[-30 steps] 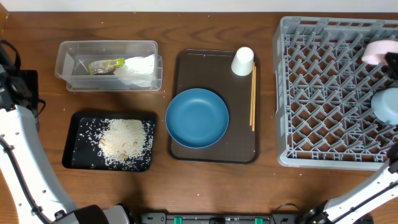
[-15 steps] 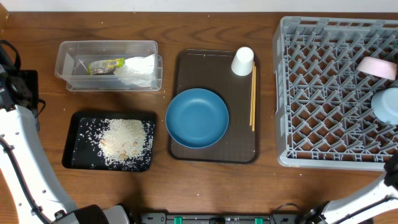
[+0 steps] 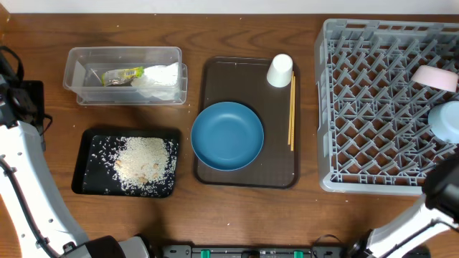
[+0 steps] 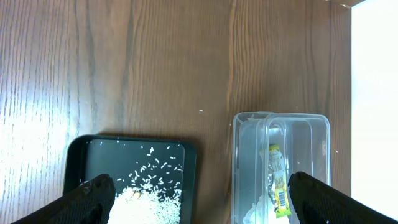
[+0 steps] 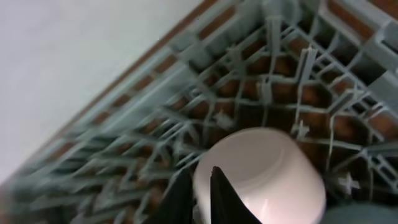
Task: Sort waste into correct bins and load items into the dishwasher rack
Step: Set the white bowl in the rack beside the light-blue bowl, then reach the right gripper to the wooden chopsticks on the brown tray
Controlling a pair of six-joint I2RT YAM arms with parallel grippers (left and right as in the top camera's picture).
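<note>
- First, from overhead: the bin with wrappers is at upper left, and the black tray with rice lies just below it.
- In the middle, the brown tray bears the blue plate, the white cup and, along its right side, the chopsticks.
- At the right, the rack holds the pink bowl near its upper right edge and the pale blue cup just below.
- In the left wrist view, the left gripper is released. Its fingers stand wide apart at the bottom corners and grasp nothing. The black tray is at lower left and the bin at lower right.
- The right wrist view is blurred. The pink bowl lies on its side in the rack. The right gripper is at the bottom edge with its dark fingers close together. It is shut.
</note>
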